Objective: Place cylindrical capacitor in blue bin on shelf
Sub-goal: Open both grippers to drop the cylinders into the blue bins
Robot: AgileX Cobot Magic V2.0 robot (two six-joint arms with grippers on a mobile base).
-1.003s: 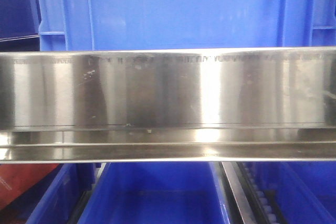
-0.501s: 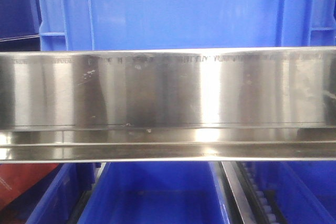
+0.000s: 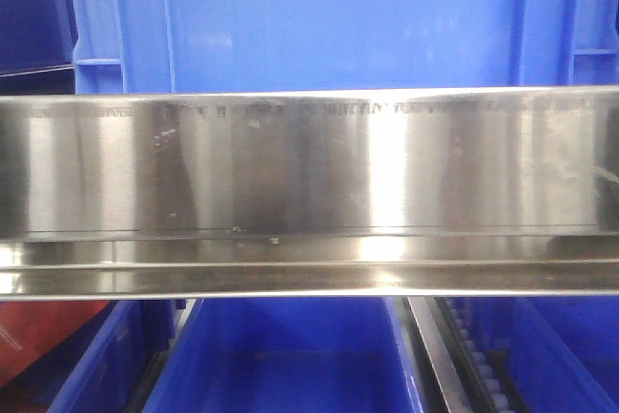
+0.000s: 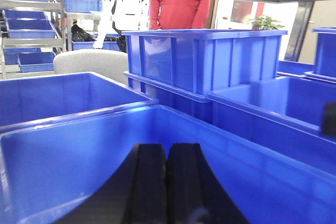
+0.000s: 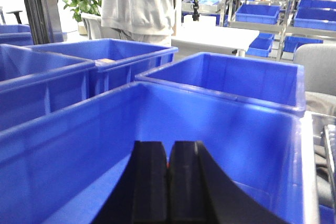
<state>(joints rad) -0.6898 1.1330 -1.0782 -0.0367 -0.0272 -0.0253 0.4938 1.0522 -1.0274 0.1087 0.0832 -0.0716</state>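
The shelf's wide brushed-steel front rail fills the front view. One blue bin stands above it and another blue bin sits below. My left gripper is shut, its black jaws pressed together over the inside of a blue bin. My right gripper is shut over another blue bin. A tiny red speck shows in the seam between its pads, and I cannot tell what it is. No cylindrical capacitor shows clearly in any view.
More blue bins stand stacked beyond the left gripper, and others beyond the right one. People in red and in white stand behind. A roller track runs beside the lower bin.
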